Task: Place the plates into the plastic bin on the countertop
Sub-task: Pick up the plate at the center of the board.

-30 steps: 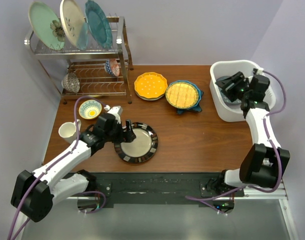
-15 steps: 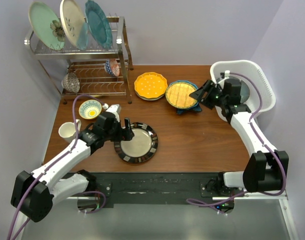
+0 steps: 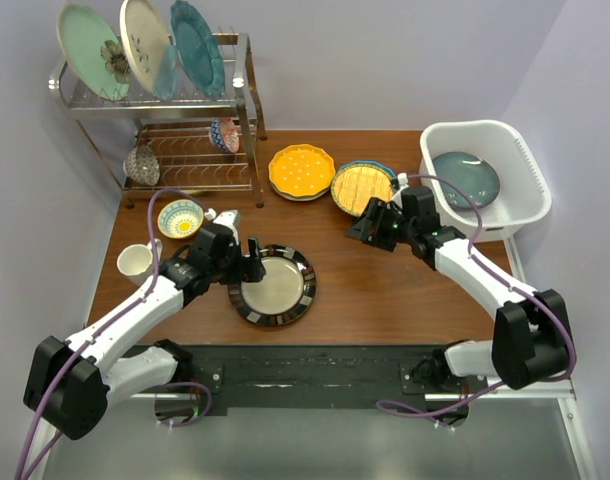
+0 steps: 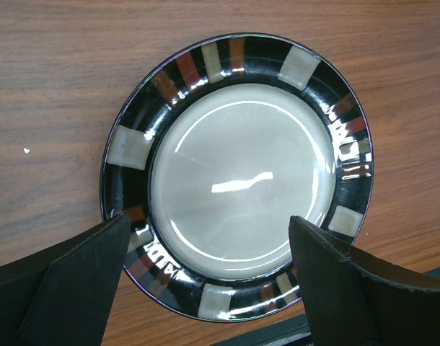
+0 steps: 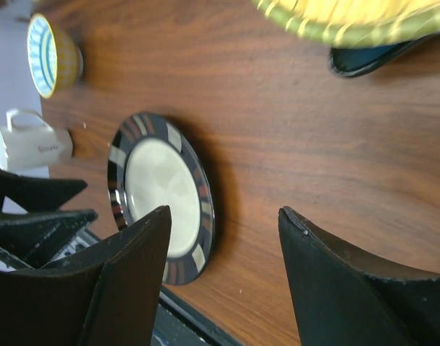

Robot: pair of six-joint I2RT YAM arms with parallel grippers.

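Hovering wide open, left pincer [image 3: 247, 262] straddles left rim of dark-rimmed plate [image 3: 273, 285], flat on tabletop [image 3: 385, 290]; contact unclear. Right pincer [image 3: 370, 225] farther out, spread, empty, over bare wood just beside gridded yellow plate [image 3: 360, 188], which rests on blue star plate [image 5: 371, 59]. Scalloped yellow plate [image 3: 301, 171] behind, to left. Far right: white bin [image 3: 528, 170], plain plate [image 3: 465, 178] lying inside.

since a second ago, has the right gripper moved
Yes: the right gripper left the white bin and swung left, now beside the yellow gridded plate.
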